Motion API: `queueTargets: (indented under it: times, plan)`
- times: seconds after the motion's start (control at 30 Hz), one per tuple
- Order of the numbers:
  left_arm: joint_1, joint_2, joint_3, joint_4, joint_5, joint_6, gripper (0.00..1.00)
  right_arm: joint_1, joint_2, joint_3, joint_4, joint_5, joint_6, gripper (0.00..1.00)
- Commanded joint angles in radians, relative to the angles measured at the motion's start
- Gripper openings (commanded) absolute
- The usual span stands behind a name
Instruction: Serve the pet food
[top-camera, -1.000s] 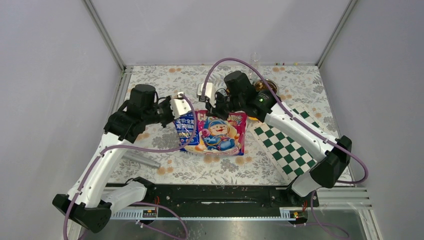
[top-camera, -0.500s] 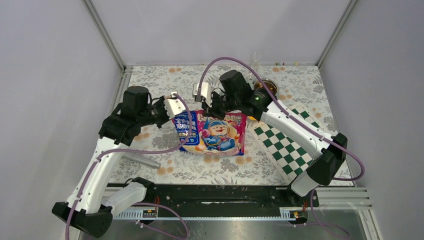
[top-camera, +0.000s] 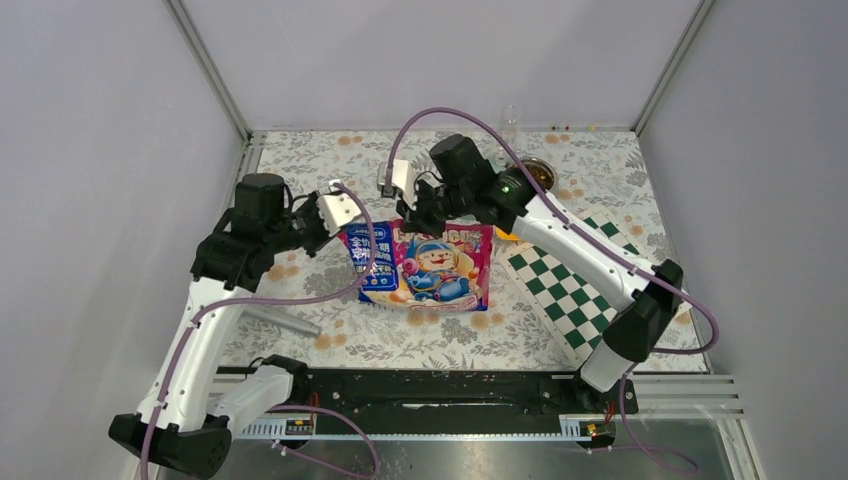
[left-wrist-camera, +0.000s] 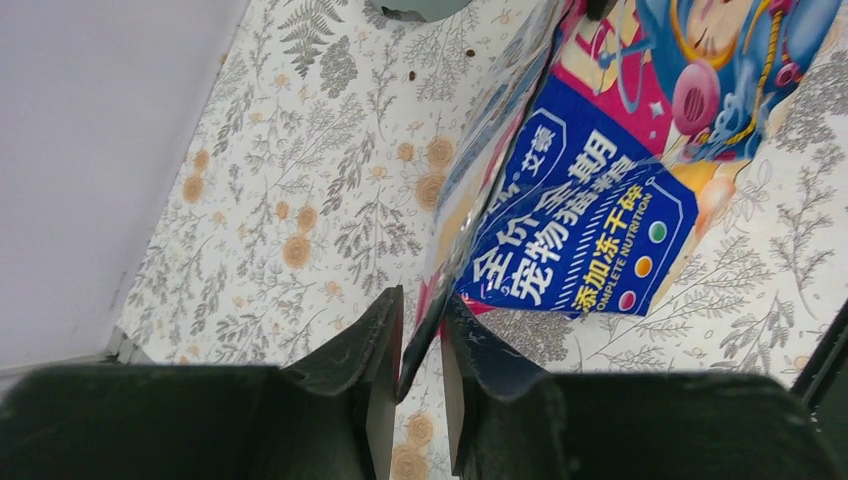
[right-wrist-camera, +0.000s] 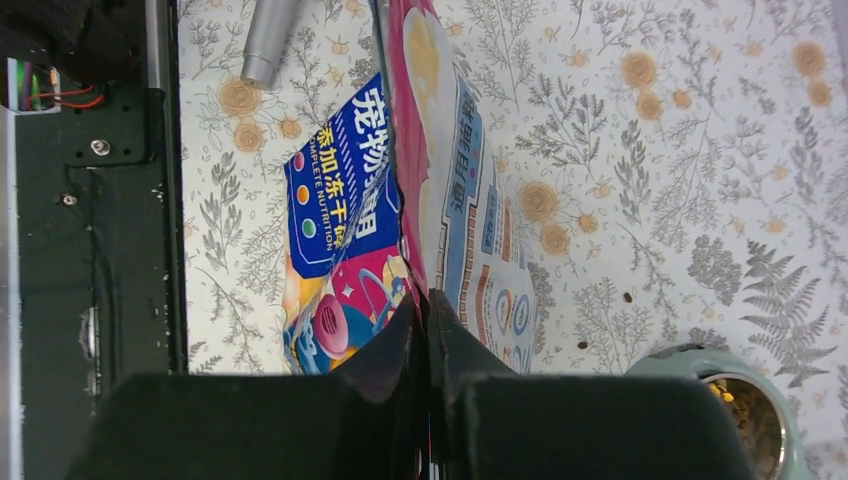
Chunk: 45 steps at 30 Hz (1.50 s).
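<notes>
Brown little bits of pet food (right-wrist-camera: 737, 397) sit in the bowl (right-wrist-camera: 690, 362) at the far side of the counter (top-camera: 600, 160). A few loose bits lie on the flowered cloth near it. I think most of the food is inside the shiny bag (top-camera: 430, 265), but I cannot see in there.

My right pincer (right-wrist-camera: 422, 300) is shut tight on the top edge of the bag. My left pincer (left-wrist-camera: 422, 310) is narrow, and the other end of that top edge runs in between its fingers. There is a small gap, so I cannot tell if it is really pinching the bag or just standing around it.

I think the food is dry, hard and very light. Each bit is tiny. It will roll and scatter if it drops, and I cannot pick it up bit by bit. So I have to move it by the thing that holds it.

The bag looks soft, floppy and slippery. It bends where I hold it. I think the best place to grab is the flat top edge, near the two corners, one pincer on each side. A tight pinch is needed there, or the smooth plastic may slide out and the food may spill on the counter.
</notes>
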Motion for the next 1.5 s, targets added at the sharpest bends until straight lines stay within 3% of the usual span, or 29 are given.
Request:
queueTargets:
  times: [0.0,0.07,0.13,0.2,0.33,0.43,0.57,0.83,0.93,0.97,1.1,1.3,1.47]
  plan:
    - [0.022,0.025,0.03,0.024,0.123,-0.03,0.22,0.015,0.091,0.171,-0.097,-0.028,0.079,0.02]
    - [0.028,0.045,0.036,0.023,0.161,-0.044,0.23,0.016,0.114,0.202,-0.115,-0.023,0.1,0.26]
    - [0.042,0.063,0.045,0.028,0.21,-0.058,0.23,0.017,0.105,0.176,-0.086,-0.029,0.111,0.37]
    - [0.061,0.074,0.046,0.041,0.255,-0.071,0.23,0.017,0.083,0.131,-0.016,-0.043,0.122,0.43]
    - [0.097,0.092,0.045,0.053,0.332,-0.07,0.23,0.018,0.057,0.06,0.098,-0.095,0.151,0.46]
    - [0.136,0.095,0.021,0.094,0.467,-0.057,0.21,0.021,0.06,0.03,0.196,-0.12,0.211,0.46]
    - [0.164,0.069,-0.077,0.278,0.615,-0.166,0.21,0.022,0.065,-0.016,0.329,-0.136,0.275,0.43]
    - [0.164,0.095,-0.117,0.295,0.625,-0.18,0.2,0.03,0.055,-0.028,0.338,-0.102,0.238,0.28]
    - [0.164,0.113,-0.103,0.257,0.623,-0.122,0.08,0.034,0.05,-0.027,0.319,-0.091,0.205,0.19]
    - [0.164,0.116,-0.094,0.236,0.615,-0.091,0.01,0.035,0.049,-0.021,0.306,-0.084,0.19,0.15]
    - [0.165,0.096,-0.098,0.2,0.547,0.007,0.0,0.039,0.043,0.018,0.202,-0.053,0.128,0.07]
    - [0.17,-0.008,-0.17,0.345,0.297,-0.021,0.0,0.038,0.052,0.152,-0.054,0.03,0.083,0.1]
    - [0.217,-0.013,-0.168,0.322,0.316,-0.007,0.0,0.039,0.079,0.272,-0.28,0.147,0.044,0.09]
